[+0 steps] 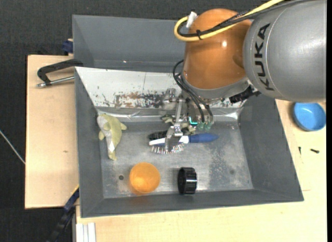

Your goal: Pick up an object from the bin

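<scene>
The gripper (178,130) is seen at the centre of the frame, pointed straight down at the floor of the bin. Its tip is set over the middle of a small brush (203,138) with a blue handle and pale bristles. Whether it is open, closed or clamped on the brush cannot be told, because the tip is lost against the bristles and the metal of the wrist. Contact with the brush is likely but not certain.

The brush is laid flat, handle toward the right and bristle head toward the left. The vertical pose is judged to suit it: a thing lying so low on the floor can be taken only from above, across its narrow body. The brush appears to rest on the floor, so the lift is judged not yet done.

Bare floor of the grey bin (233,163) is left all round the brush. An orange ball (144,177) is found at the lower left, with a black round cap (187,180) near its right, the two apart and both close to the lower wall. A crumpled pale yellow thing (110,132) lies toward the left wall. All three are well apart from the brush, so the approach is judged unobstructed.
</scene>
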